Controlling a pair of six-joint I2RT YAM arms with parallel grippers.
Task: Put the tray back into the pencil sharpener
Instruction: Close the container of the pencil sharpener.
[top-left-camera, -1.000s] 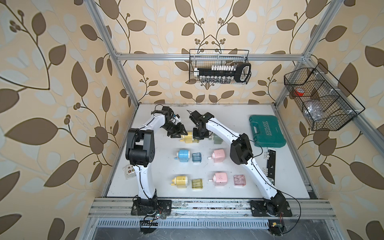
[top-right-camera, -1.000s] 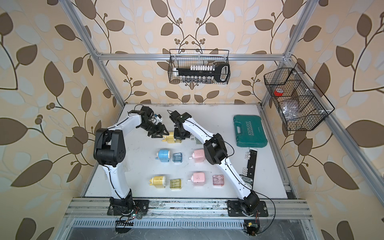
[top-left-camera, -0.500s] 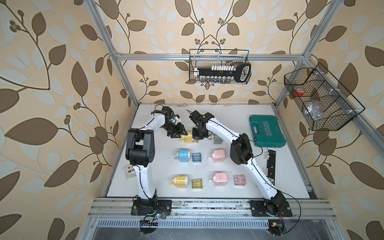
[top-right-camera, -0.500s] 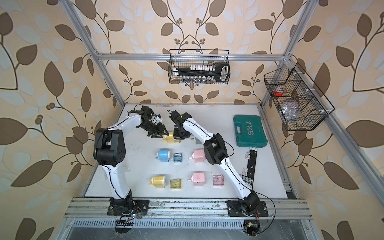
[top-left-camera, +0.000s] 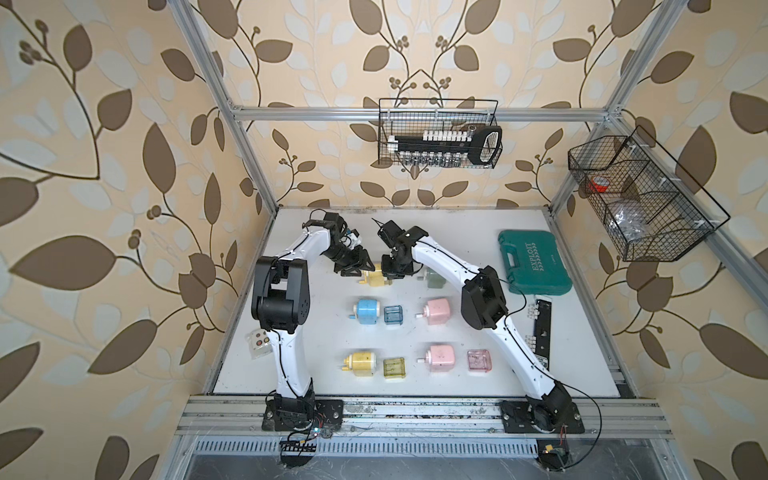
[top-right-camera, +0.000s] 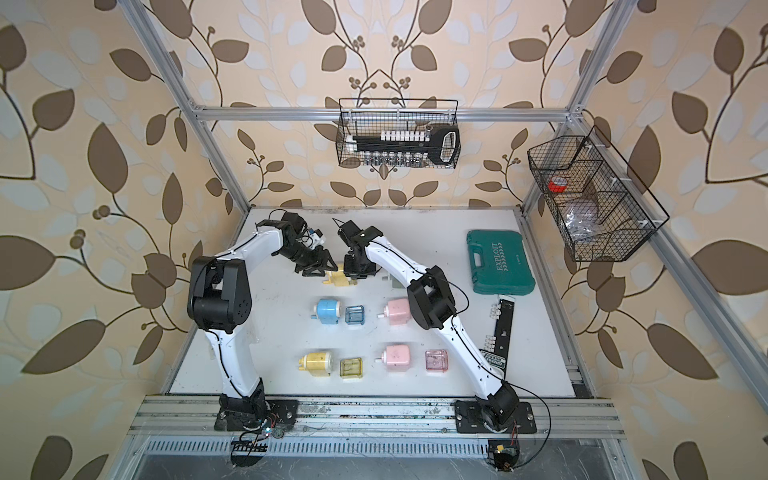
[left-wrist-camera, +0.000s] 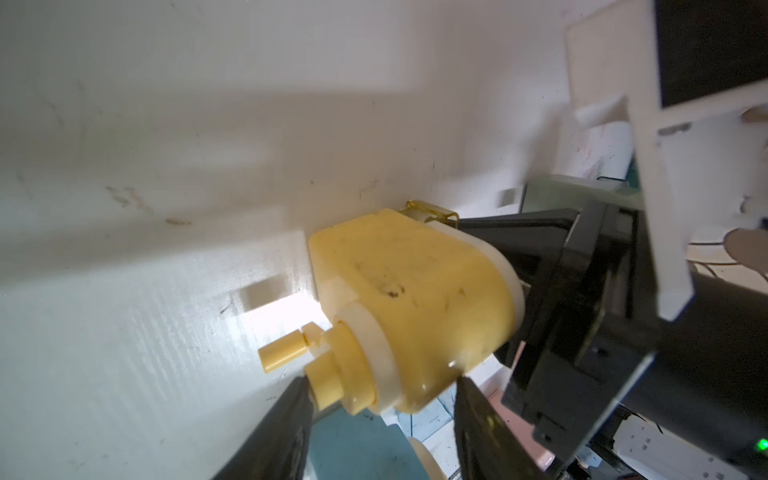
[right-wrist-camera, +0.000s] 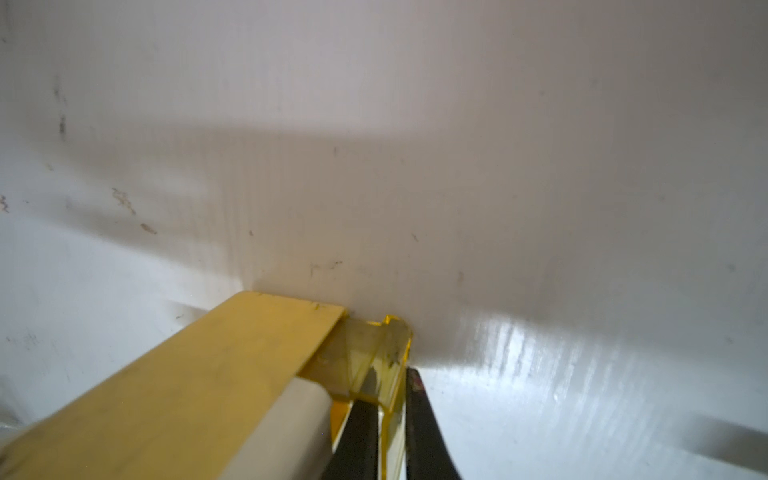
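A yellow pencil sharpener (top-left-camera: 376, 279) (top-right-camera: 338, 279) lies in the back row of the white table. My left gripper (top-left-camera: 358, 267) (left-wrist-camera: 382, 399) is shut on it, one finger against the crank end and one against the body (left-wrist-camera: 411, 307). My right gripper (top-left-camera: 392, 271) (right-wrist-camera: 392, 432) comes in from the opposite side. It is shut on the end wall of the clear yellow tray (right-wrist-camera: 376, 357). The tray sits mostly inside the sharpener (right-wrist-camera: 187, 395), with only its end sticking out. In the left wrist view just a corner of the tray (left-wrist-camera: 432, 211) shows.
A green sharpener (top-left-camera: 434, 277) stands right beside the held one. Nearer rows hold blue (top-left-camera: 365, 309), pink (top-left-camera: 436, 311), yellow (top-left-camera: 362, 362) and pink (top-left-camera: 441, 357) sharpeners with loose trays (top-left-camera: 392, 314) (top-left-camera: 393, 368) (top-left-camera: 478, 360). A green tool case (top-left-camera: 534, 262) lies at the right.
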